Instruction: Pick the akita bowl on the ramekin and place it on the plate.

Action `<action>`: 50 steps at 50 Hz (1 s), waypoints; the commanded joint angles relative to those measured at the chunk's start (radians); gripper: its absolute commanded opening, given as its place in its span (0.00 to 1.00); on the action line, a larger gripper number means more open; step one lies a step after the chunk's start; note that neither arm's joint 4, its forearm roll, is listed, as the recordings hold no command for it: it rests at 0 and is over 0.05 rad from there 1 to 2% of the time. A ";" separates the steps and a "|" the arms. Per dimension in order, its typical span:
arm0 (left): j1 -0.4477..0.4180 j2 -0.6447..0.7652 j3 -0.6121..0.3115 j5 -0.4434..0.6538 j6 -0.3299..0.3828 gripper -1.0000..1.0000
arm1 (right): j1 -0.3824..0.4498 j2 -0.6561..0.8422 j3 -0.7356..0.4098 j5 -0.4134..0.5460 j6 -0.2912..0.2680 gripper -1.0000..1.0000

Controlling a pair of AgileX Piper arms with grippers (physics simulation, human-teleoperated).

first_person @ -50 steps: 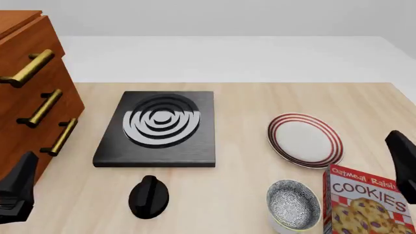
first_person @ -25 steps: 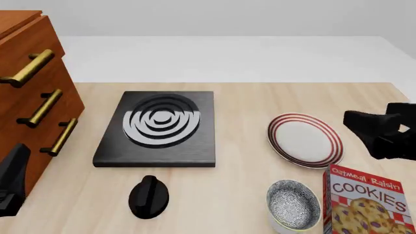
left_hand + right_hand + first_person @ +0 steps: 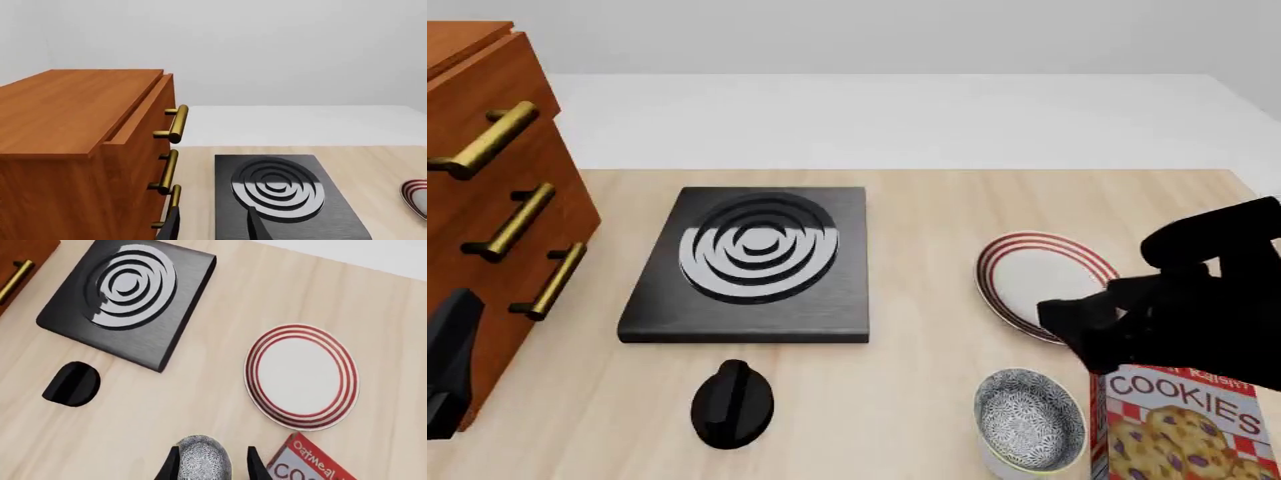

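— Where do your grippers stand?

— My right gripper (image 3: 207,466) hangs above the akita bowl (image 3: 203,461), fingers spread with the bowl showing between them, touching nothing. From the front I see only the arm's dark bulk over the near edge of the plate (image 3: 1034,280); the spread fingers show only in the wrist view. My left gripper (image 3: 213,227) is also parted, empty, near the cabinet (image 3: 80,150).

— And the bowl?

— Black-and-white speckles inside and out, pale rim. It sits on the ramekin (image 3: 1004,464), whose white wall peeks out below only in the front view. The cookie box (image 3: 1181,420) stands just beside the bowl.

— The room around it?

— The plate, white with red rings, lies beyond the bowl, apart from it. Bare table (image 3: 200,390) stretches from the bowl to the black knob (image 3: 71,384) and the stove plate (image 3: 130,300).
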 commanded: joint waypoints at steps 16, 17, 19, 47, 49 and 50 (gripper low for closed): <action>0.000 -0.009 0.001 0.005 -0.002 1.00 | -0.025 0.100 0.108 -0.091 0.000 1.00; 0.000 -0.004 -0.003 0.004 -0.003 1.00 | -0.026 0.108 0.111 -0.095 0.014 1.00; 0.000 -0.001 -0.005 0.003 -0.002 1.00 | -0.032 0.109 0.111 -0.097 0.003 1.00; 0.002 -0.014 -0.014 0.019 -0.008 1.00 | -0.074 0.209 0.186 -0.215 0.006 1.00; 0.002 -0.013 -0.010 0.014 -0.008 1.00 | -0.083 0.218 0.194 -0.224 -0.002 1.00; 0.001 -0.017 -0.003 0.010 -0.008 1.00 | -0.083 0.223 0.198 -0.229 0.000 1.00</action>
